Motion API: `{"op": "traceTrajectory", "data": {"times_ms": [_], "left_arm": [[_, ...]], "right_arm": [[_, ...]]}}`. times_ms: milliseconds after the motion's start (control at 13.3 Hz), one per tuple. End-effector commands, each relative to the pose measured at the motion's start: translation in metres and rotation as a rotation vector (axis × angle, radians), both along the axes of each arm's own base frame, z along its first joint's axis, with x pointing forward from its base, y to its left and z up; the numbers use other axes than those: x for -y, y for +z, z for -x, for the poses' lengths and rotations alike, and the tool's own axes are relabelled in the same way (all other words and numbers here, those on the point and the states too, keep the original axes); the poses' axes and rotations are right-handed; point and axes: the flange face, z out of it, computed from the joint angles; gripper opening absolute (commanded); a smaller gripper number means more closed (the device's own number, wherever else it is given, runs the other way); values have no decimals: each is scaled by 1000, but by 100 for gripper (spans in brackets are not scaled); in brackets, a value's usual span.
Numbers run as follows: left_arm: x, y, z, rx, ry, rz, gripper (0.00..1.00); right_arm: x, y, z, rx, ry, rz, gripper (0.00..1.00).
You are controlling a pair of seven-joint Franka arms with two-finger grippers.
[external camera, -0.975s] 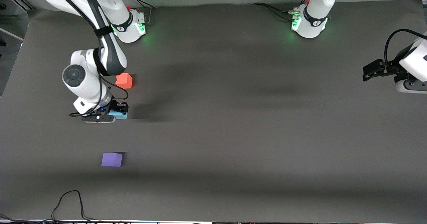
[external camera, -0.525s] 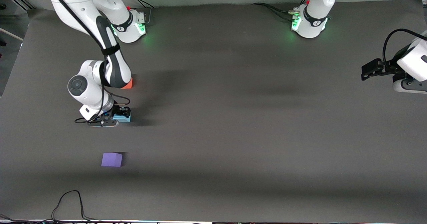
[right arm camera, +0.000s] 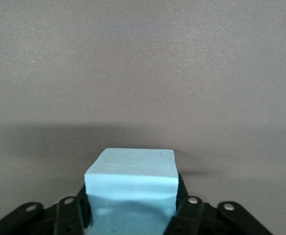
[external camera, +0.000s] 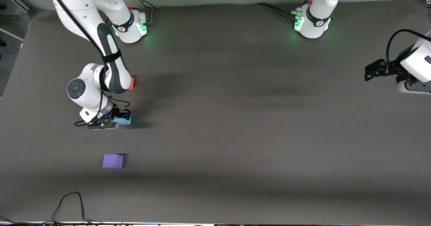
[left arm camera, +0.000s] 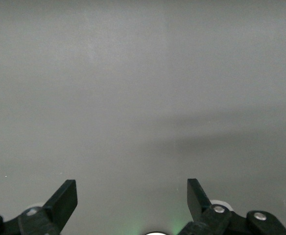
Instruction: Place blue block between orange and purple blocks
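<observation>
**Blue block down between its neighbours, release not yet clear**

Our right pincer (external camera: 118,118) sits low at the blue block (external camera: 123,119), its fingers flanking the cube's sides in the right wrist view; we cannot tell whether they grip it or have just let go. The block appears to rest on the tabletop (external camera: 256,125), roughly midway between the orange block (external camera: 132,83), farther from the front camera, and the purple block (external camera: 112,161), nearer to it. So we judge the placement essentially made; what remains is a clean release and a retreat without nudging the cube. Our left pincer (external camera: 374,70) waits, spread wide and holding nothing, at the left arm's end of the tabletop. The orange block is mostly hidden by the right arm, and the blue block's contact with the tabletop is hard to confirm.
</observation>
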Motion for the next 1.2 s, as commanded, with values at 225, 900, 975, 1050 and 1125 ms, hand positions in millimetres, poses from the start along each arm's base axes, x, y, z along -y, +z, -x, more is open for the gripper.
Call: {"op": "traceTrajectory", "data": {"times_ms": [225,900,975,1050,1125], "left_arm": [[-1,3,6,4,-11,6,100],[-1,4,6,10,-11,6,100],[-1,4,6,8,-11,6,100],[-1,4,6,8,-12,6,100],[-1,4,6,8,-11,6,100]], "right_arm": [[-12,41,-6,16,4,-98,100],[21,265,-25,9,58,-210,100],[25,297,-22,4,38,-181,100],[25,331,-14,15,29,-154,100],[27,351,-1,17,34,-128,100]]}}
